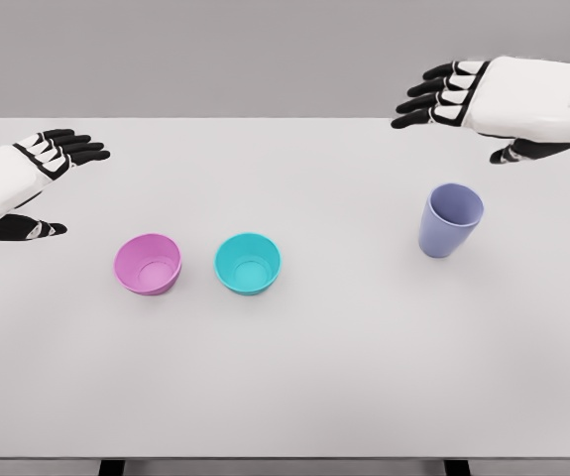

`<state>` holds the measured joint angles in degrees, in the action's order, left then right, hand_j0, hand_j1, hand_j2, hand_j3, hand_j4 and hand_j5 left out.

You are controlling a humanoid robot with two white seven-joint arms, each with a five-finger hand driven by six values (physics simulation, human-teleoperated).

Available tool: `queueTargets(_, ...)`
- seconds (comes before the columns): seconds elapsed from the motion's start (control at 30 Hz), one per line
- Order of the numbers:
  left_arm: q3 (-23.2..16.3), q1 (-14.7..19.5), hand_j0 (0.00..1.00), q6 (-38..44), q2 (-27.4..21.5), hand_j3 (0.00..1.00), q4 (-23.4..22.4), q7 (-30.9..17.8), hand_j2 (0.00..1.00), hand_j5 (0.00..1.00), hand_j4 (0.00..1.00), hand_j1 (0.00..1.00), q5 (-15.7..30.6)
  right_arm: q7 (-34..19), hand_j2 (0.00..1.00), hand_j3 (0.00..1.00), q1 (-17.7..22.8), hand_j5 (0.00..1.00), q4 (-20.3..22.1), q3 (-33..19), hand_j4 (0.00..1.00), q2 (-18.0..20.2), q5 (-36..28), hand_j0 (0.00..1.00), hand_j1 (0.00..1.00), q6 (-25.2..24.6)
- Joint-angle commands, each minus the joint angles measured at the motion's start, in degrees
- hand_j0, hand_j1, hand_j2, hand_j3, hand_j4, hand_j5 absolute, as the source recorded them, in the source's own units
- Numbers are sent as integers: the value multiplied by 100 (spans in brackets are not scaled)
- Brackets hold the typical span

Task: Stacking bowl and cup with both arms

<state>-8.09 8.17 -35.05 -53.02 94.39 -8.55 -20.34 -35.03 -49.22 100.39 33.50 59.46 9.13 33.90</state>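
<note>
White table (294, 387) carries pink bowl (148, 264), teal bowl (248, 263) and lavender cup (451, 220); my left hand (29, 183) and right hand (493, 104) hover, fingers extended, holding nothing

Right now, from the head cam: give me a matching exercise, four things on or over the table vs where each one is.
Things:
1. pink bowl
2. teal bowl
3. purple cup
4. right hand

Places:
A. above the table's far right edge, fingers open
B. right part of the table, upright
C. leftmost of the containers
D. between the other two containers

Pairs: 1-C, 2-D, 3-B, 4-A
</note>
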Motion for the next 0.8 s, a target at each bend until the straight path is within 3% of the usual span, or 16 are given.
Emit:
queueTargets(0.0, 1, 0, 100, 5, -6, 100, 1, 3, 100, 100, 100, 100, 39, 3, 100, 100, 0, 100, 7, 42, 100, 31, -25, 100, 100, -15)
queueTargets(0.17, 1, 0, 100, 5, -6, 100, 1, 3, 100, 100, 100, 100, 39, 3, 100, 100, -61, 100, 7, 86, 100, 338, -16, 100, 100, 110)
queueTargets(0.27, 9, 88, 100, 5, 2, 100, -166, -50, 100, 100, 100, 100, -110, 3, 100, 100, -44, 100, -2, -116, 100, 848, -34, 100, 100, 110)
queueTargets(0.33, 10, 245, 100, 5, -42, 100, -140, -663, 100, 100, 100, 100, -84, 3, 100, 100, 114, 100, -2, 59, 100, 1102, -191, 100, 100, 110)
queueTargets(0.37, -113, 641, 100, 5, -50, 100, -114, -1340, 100, 100, 100, 100, -31, 3, 100, 100, 386, 100, -2, 130, 100, 1375, -736, 100, 100, 110)
queueTargets(0.4, -227, 773, 100, 5, -50, 100, -96, -1727, 100, 100, 100, 100, 39, 3, 100, 100, 509, 100, 7, 69, 100, 1419, -947, 100, 100, 110)
queueTargets(0.43, -631, 1177, 100, 5, -68, 100, -61, -2606, 100, 100, 100, 100, 390, 3, 100, 100, 562, 100, -2, -203, 100, 1087, -1326, 100, 100, 110)
queueTargets(0.47, -1211, 1572, 100, 5, -155, 100, -43, -2645, 100, 100, 100, 100, 741, 3, 100, 100, 659, 100, -2, -344, 100, 866, -1326, 100, 100, 110)
queueTargets(0.57, -3004, 2750, 100, 5, -595, 100, -17, -2645, 100, 100, 100, 100, 1656, 3, 100, 100, 765, 100, -2, -335, 100, 1059, -1379, 100, 100, 110)
queueTargets(0.63, -3620, 3252, 100, 5, -736, 100, -17, -2645, 100, 100, 100, 100, 2025, 3, 100, 100, 765, 100, -2, -344, 100, 1059, -1326, 100, 100, 110)
queueTargets(0.77, -3831, 3489, 100, 94, -982, 100, 290, -2645, 100, 100, 100, 100, 2271, 3, 100, 100, 756, 100, -2, -344, 100, 1077, -1308, 100, 100, 110)
